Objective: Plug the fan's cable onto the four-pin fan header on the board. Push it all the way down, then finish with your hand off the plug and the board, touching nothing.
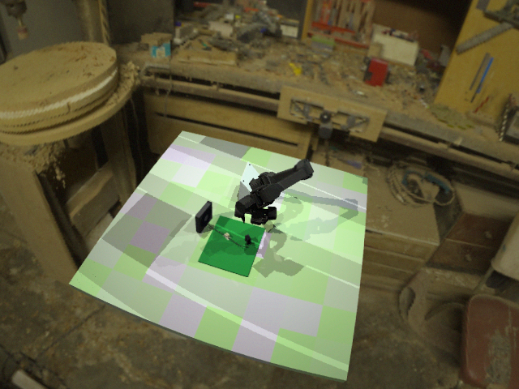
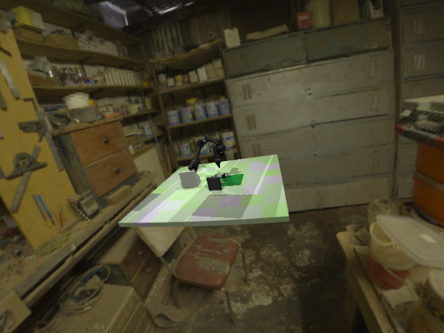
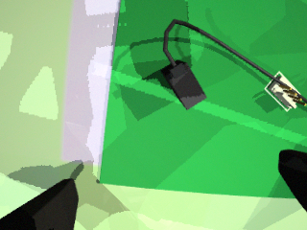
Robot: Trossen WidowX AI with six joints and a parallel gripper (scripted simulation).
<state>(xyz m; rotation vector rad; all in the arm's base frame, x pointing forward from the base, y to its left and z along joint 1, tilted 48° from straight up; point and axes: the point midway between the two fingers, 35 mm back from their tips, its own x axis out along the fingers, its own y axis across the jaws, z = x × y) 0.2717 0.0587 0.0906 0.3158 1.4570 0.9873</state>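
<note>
The green board [image 1: 226, 263] [image 2: 236, 180] [image 3: 158, 160] lies on the table. The cable's black plug [image 1: 247, 240] [image 2: 224, 175] [image 3: 187, 87] is on or just over the board, apart from the white four-pin header [image 1: 227, 235] [image 3: 286, 92]. The dark cable [image 3: 216, 39] bends away from the plug and runs over the header toward the black fan [image 1: 203, 216] [image 2: 214, 183]. Pins show at the header's right side in the wrist view. My gripper [image 1: 255, 222] [image 2: 218, 166] [image 3: 180, 175] is open and empty, above the board's edge, and touches neither plug nor header.
The fan stands upright beside the board. A pale upright panel [image 1: 248, 181] [image 2: 189, 179] stands near the arm, on the far side of the board in the top view. The table's edges [image 1: 205, 341] show in the top and exterior views.
</note>
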